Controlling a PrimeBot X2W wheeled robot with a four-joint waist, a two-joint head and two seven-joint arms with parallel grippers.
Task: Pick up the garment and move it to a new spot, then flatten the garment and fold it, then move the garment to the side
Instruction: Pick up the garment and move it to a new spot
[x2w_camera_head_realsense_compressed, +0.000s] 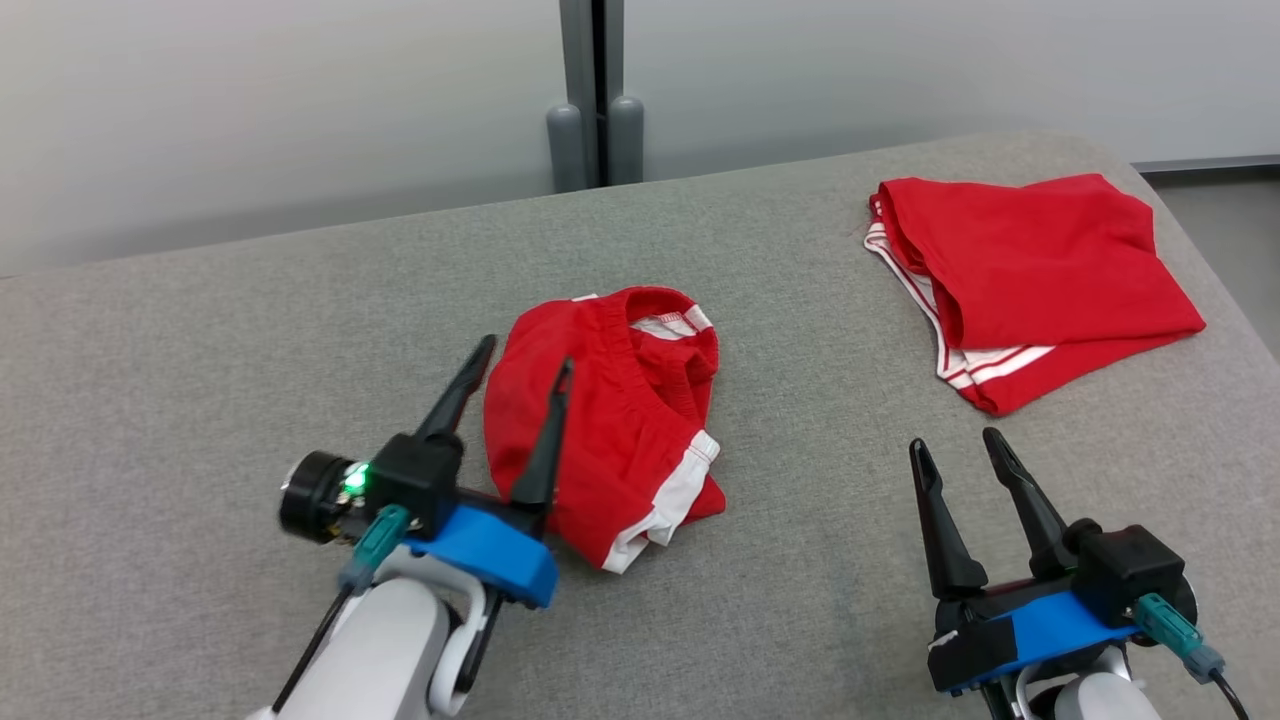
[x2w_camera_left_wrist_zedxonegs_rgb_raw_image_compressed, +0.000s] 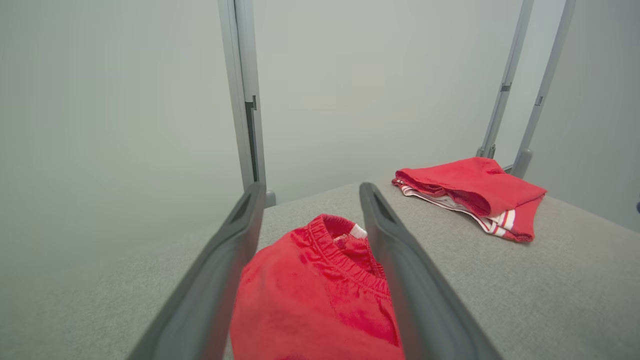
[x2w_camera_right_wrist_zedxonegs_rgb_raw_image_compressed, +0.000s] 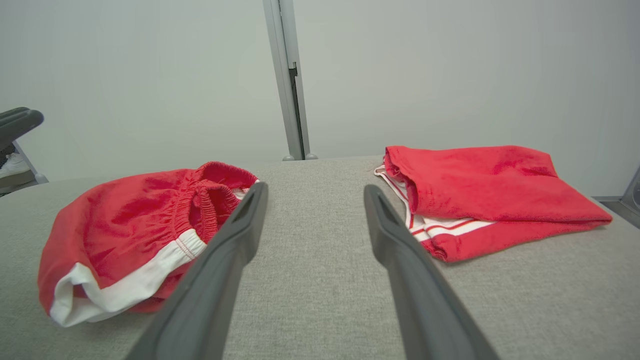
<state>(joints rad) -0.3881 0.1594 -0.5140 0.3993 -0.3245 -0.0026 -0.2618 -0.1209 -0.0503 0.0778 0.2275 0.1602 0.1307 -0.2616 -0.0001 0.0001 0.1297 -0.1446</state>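
Lying near the middle of the grey table (x2w_camera_head_realsense_compressed: 200, 400), the shorts (x2w_camera_head_realsense_compressed: 610, 420) are bunched up. Their long side runs from near the robot to far away. The stretchy waist is at the far end and the white edge is at the near end. The left gripper (x2w_camera_head_realsense_compressed: 529, 352) hangs at the left edge of the shorts. Its fingers are spread wide, point away and a bit right, and pinch nothing. The right gripper (x2w_camera_head_realsense_compressed: 952, 438) hovers over bare table to the right, fingers spread too. A folded cloth (x2w_camera_head_realsense_compressed: 1030, 280) lies at the far right, well apart from the shorts.
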